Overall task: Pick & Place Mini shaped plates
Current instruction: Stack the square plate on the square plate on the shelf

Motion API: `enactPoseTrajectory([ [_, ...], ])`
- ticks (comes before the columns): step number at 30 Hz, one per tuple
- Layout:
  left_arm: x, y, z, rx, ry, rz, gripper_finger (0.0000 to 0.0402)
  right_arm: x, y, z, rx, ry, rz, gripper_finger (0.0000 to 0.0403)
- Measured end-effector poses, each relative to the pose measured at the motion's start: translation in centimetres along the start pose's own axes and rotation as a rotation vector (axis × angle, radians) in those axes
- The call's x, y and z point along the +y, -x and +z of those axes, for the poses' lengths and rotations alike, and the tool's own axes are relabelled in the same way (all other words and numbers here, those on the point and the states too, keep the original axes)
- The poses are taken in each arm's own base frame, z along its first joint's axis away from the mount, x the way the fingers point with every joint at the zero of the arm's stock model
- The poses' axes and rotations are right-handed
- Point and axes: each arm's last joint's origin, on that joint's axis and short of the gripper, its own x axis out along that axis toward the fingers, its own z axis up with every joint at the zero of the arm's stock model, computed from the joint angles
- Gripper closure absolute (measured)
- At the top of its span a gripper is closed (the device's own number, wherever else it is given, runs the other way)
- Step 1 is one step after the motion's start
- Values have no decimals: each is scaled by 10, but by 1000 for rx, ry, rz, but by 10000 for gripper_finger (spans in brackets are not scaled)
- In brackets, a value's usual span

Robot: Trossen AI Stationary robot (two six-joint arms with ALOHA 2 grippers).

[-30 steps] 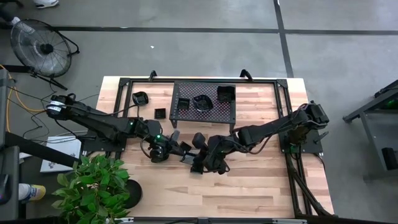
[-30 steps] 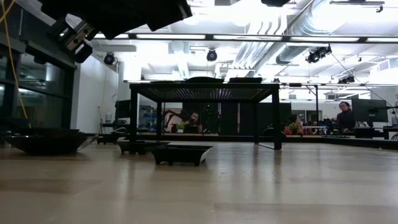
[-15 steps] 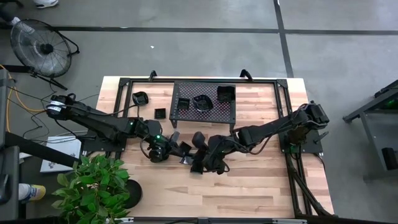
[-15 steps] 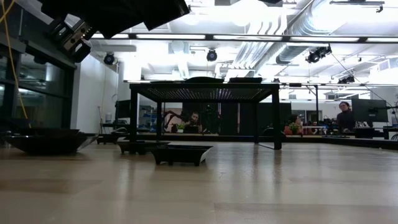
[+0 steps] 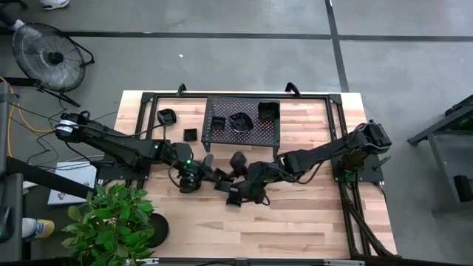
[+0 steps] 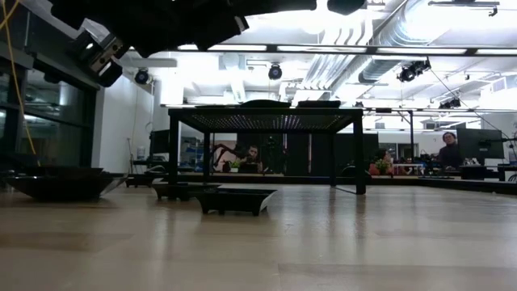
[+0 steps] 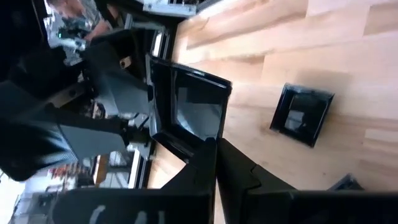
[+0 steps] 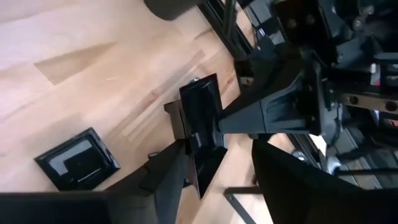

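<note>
Mid-bench, the two arms meet over the wood in what looks like a handover. The left end effector point(image 5: 213, 176) is clamped shut on the rim of a small square plate point(image 7: 196, 112), which it holds on edge in the air. The right end effector point(image 5: 235, 193) sits just beside it with its fingers point(image 8: 168, 177) spread wide; the same plate point(image 8: 202, 124) stands between them, and whether either finger touches it cannot be told.

Another square plate point(image 8: 78, 158) lies flat on the bench point(image 5: 310, 214) below the pair. More sit farther back: a rounded one point(image 5: 167, 116) and a small square one point(image 5: 191, 134) left of the mesh rack point(image 5: 222, 102), and three on top of the rack point(image 5: 241, 121).

These plates look rigid, light and glossy, so likely slippery and liable to chip if dropped. The raised rim is the only real purchase: one finger inside the well, one outside the wall, at the middle of a straight side, not a corner. While two end effectors share one plate, a twist could pop it loose.
</note>
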Motion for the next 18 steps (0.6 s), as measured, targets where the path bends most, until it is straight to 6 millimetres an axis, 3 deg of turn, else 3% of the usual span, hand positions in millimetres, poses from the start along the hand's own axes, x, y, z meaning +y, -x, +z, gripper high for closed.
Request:
enactPoseTrajectory([
  [18,-1,0,0,13,-17,-7,401,2,1,-1,-2,-17,41,200],
])
